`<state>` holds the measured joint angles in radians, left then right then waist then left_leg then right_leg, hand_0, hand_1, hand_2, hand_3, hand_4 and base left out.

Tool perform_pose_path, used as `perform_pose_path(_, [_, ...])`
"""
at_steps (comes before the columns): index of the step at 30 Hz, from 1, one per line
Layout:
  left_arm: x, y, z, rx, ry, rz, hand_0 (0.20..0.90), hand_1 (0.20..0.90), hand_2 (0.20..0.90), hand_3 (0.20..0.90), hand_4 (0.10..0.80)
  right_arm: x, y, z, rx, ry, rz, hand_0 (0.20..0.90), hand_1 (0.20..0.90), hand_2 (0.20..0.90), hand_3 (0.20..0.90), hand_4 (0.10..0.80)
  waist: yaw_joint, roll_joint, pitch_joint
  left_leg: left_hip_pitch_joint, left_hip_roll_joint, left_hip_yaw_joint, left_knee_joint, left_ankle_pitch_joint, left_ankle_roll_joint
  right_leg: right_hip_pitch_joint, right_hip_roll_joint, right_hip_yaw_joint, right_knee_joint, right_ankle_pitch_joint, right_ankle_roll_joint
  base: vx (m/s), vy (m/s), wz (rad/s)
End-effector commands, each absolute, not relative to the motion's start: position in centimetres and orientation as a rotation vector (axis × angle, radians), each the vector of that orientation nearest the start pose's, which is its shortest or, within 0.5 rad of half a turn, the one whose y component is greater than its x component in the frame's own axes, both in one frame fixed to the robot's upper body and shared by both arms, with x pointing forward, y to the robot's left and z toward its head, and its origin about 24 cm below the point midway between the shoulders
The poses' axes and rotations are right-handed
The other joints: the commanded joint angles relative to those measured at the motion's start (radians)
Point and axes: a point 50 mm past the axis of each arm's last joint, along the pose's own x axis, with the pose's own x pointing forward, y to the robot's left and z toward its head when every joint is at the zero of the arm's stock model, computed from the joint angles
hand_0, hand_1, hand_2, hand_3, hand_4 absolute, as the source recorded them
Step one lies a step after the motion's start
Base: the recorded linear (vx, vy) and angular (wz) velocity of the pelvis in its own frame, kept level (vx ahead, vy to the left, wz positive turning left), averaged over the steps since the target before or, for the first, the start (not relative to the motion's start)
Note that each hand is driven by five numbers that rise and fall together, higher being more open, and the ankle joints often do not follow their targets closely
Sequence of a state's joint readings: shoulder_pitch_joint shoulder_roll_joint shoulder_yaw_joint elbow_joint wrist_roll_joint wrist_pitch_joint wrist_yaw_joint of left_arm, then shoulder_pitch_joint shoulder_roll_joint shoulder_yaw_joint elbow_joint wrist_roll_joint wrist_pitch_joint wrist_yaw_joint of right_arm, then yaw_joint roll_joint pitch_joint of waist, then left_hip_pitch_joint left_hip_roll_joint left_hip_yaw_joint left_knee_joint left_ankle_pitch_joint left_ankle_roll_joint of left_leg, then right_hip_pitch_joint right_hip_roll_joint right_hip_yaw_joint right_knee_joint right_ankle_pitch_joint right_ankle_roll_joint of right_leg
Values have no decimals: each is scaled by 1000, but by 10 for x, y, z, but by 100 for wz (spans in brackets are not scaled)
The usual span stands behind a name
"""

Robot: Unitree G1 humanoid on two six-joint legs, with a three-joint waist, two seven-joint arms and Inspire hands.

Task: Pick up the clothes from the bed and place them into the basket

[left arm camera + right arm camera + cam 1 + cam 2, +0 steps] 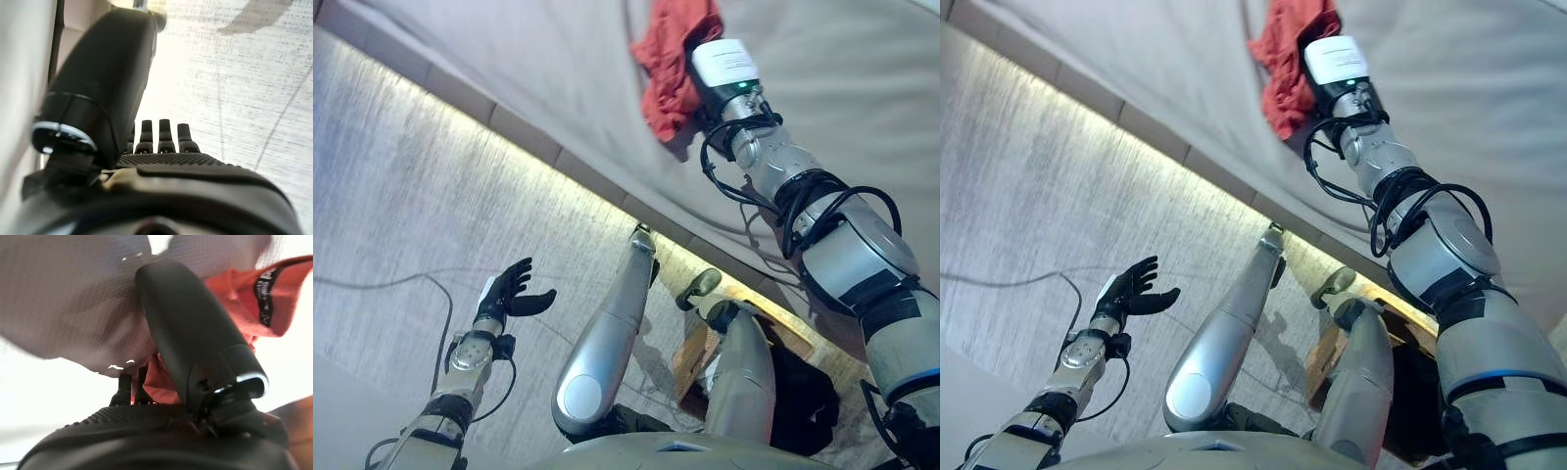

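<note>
red garment [671,64] lies bunched on the bed [862,88] at 12 o'clock | right hand [190,328] reaches into it, grip still open | black label, print unreadable | left hand [509,292] at 8 o'clock, fingers spread, empty

My two head cameras look down from above and share almost the same scene: the bed [862,88], the floor [401,176] and both arms. Each wrist camera looks along its own hand from very near: left hand [161,142] toward the floor, right hand [190,328] toward the bed.
</note>
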<state>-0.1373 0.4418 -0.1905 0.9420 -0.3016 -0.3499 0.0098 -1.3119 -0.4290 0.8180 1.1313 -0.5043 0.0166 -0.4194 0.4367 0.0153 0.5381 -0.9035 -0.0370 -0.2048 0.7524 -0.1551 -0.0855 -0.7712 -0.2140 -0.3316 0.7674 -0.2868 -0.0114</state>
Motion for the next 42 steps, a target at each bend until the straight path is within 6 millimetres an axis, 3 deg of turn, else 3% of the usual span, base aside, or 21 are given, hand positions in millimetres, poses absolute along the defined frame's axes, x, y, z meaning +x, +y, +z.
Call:
perform_pose_path(1, [196, 297, -69, 274, 485, 205, 900, 900, 900, 900, 800, 420, -147, 277, -1382, -571, -410, 900, 900, 900, 900, 800, 15, -9, -18, 42, 4, 56, -165, 90, 86, 74, 24, 6, -96, 140, 54, 40, -34, 18])
perform_pose_path(5, [192, 296, -71, 272, 486, 199, 900, 900, 900, 900, 800, 419, -151, 286, -1329, -595, -387, 900, 900, 900, 900, 800, 12, -2, -18, 70, 6, 55, -193, 103, 77, 103, 31, 1, -136, 151, 49, 32, -10, 24])
perform_pose_path(8, [190, 293, -71, 269, 480, 190, 900, 900, 900, 900, 800, 417, -141, 292, -1091, -615, -272, 900, 900, 900, 900, 800, 11, 4, -18, 93, 10, 52, -215, 112, 69, 124, 36, -1, -163, 155, 42, 45, -6, 1])
perform_pose_path(9, [189, 292, -71, 269, 478, 186, 900, 900, 900, 900, 800, 415, -135, 295, -923, -629, -209, 794, 794, 794, 776, 676, 10, 5, -18, 102, 12, 52, -225, 116, 64, 133, 39, -1, -176, 155, 39, 33, 3, -1])
perform_pose_path(10, [188, 291, -72, 268, 479, 183, 900, 900, 900, 900, 800, 414, -133, 296, -814, -620, -164, 465, 465, 465, 392, 292, 8, 7, -18, 109, 14, 53, -231, 118, 60, 140, 41, -2, -184, 155, 36, 33, 11, 6])
perform_pose_path(11, [187, 291, -72, 267, 478, 179, 900, 900, 900, 900, 800, 413, -132, 298, -738, -633, -147, 300, 300, 300, 200, 100, 7, 8, -18, 115, 16, 54, -235, 120, 56, 146, 41, -2, -187, 154, 35, 33, 29, 10])
perform_pose_path(16, [181, 287, -78, 276, 496, 170, 900, 900, 900, 900, 800, 411, -131, 288, -465, -607, -68, 300, 300, 300, 200, 100, -2, 10, -18, 166, 21, 56, -272, 129, 42, 190, 51, -1, -222, 150, 24, 40, 6, 8])
perform_pose_path(30, [185, 276, -80, 299, 483, 155, 900, 900, 900, 900, 800, 413, -166, 279, -238, -547, -164, 300, 300, 300, 200, 100, -25, -6, -19, 328, 26, 77, -402, 147, 12, 365, 87, 4, -386, 179, 31, -4, -19, -1])
perform_pose_path(34, [182, 269, -85, 298, 497, 148, 900, 900, 900, 900, 800, 412, -173, 274, -236, -532, -158, 300, 300, 300, 200, 100, -36, -9, -42, 370, 28, 90, -443, 151, 6, 408, 93, 12, -451, 194, 38, -30, 44, -10])
perform_pose_path(35, [182, 268, -86, 300, 498, 149, 900, 900, 900, 900, 800, 412, -173, 276, -213, -542, -154, 300, 300, 300, 200, 100, -41, -7, -49, 374, 34, 99, -475, 193, 9, 414, 96, 3, -482, 229, 33, -110, 54, -15])
perform_pose_path(36, [182, 268, -86, 300, 498, 151, 900, 900, 900, 900, 800, 411, -172, 277, -199, -549, -149, 300, 300, 300, 200, 100, -44, -10, -54, 387, 39, 104, -492, 196, 8, 426, 99, 7, -494, 231, 35, -121, 44, -10])
perform_pose_path(42, [166, 262, -96, 300, 540, 166, 900, 900, 900, 900, 800, 401, -180, 272, -3, -590, -146, 300, 300, 300, 200, 100, -79, -37, -118, 525, 58, 141, -598, 191, 3, 550, 99, 26, -587, 232, 56, 5, 17, -12])
